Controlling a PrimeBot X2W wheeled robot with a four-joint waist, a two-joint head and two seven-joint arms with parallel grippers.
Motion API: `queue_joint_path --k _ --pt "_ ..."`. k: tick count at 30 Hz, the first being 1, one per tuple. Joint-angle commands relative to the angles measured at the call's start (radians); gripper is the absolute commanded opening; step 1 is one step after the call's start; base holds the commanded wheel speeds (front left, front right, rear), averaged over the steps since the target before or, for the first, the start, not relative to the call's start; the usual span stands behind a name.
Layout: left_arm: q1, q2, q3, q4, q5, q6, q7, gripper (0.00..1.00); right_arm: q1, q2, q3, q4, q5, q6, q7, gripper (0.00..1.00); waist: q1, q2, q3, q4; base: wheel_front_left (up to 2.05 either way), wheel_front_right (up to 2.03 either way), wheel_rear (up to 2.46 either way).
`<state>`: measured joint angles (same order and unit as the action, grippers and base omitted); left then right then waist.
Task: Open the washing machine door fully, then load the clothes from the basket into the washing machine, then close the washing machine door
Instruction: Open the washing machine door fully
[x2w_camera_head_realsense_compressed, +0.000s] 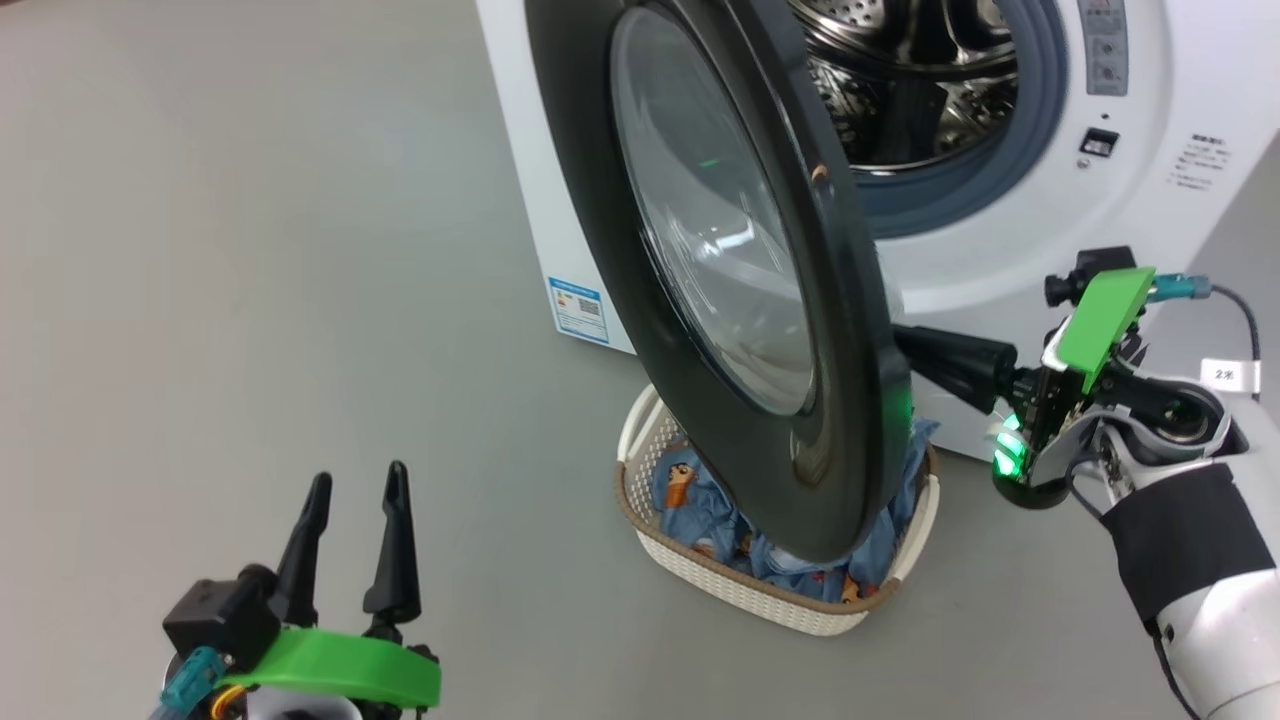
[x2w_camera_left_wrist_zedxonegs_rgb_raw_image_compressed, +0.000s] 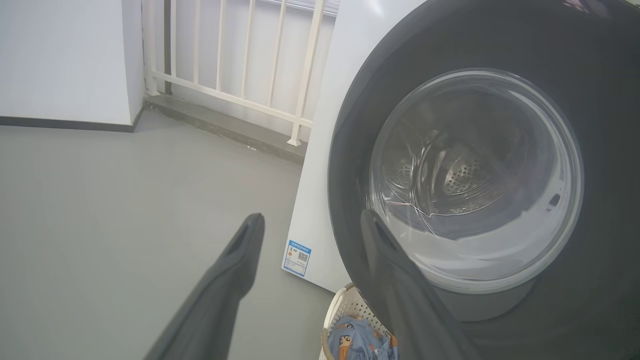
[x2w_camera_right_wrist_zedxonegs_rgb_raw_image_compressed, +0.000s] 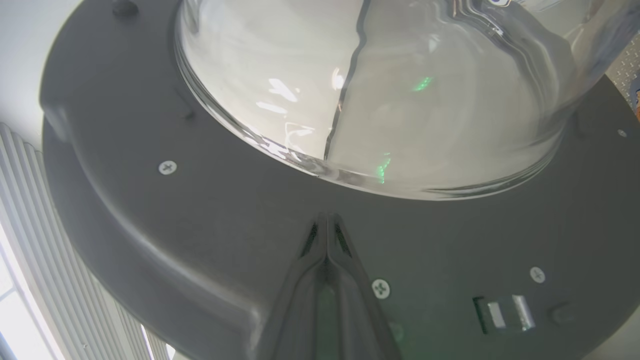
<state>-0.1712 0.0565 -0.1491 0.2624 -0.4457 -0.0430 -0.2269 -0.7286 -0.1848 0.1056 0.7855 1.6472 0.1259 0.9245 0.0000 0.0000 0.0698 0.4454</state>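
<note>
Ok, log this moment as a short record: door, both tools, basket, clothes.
door: washing machine door partly open, swung out above the basket
right tool: shut, tips at the door's matte inner side, just below the glass bowl
left tool: open, holding nothing, low and apart from the door
clothes: in the basket, partly hidden by the door
basket: on the floor before the washing machine

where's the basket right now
In the head view the basket sits on the floor at lower centre, in front of the washing machine, beneath the open washing machine door, with the clothes in it.
</note>
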Motion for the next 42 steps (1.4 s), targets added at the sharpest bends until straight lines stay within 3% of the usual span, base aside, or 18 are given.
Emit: queue_joint_path --k 1,7,16,39,42 --pt "0.003 0.029 0.029 -0.020 0.012 0.007 0.010 1.00 0.016 0.026 0.017 -0.045 0.029 0.005 0.016 0.00 0.0000 0.0000 -0.030 0.036 0.00 0.00 0.00" --pt "0.011 0.038 0.020 -0.022 0.014 0.014 0.029 1.00 0.066 0.043 0.018 -0.071 0.038 0.005 0.025 0.00 0.0000 0.0000 -0.049 0.077 0.00 0.00 0.00" --pt "0.031 0.051 0.033 -0.043 0.006 0.032 0.030 1.00 0.062 0.078 0.043 -0.071 0.040 0.005 0.044 0.00 0.0000 0.0000 -0.051 0.085 0.00 0.00 0.00" --pt "0.036 0.055 -0.002 -0.038 -0.001 0.034 0.043 1.00 0.100 0.064 0.012 -0.092 0.038 0.005 0.006 0.00 0.0000 0.0000 -0.084 0.047 0.00 0.00 0.00" --pt "0.035 0.059 -0.004 -0.037 -0.001 0.035 0.043 1.00 0.109 0.062 0.011 -0.102 0.037 0.005 0.007 0.22 0.0000 0.0000 -0.093 0.025 0.00 0.00 0.00"
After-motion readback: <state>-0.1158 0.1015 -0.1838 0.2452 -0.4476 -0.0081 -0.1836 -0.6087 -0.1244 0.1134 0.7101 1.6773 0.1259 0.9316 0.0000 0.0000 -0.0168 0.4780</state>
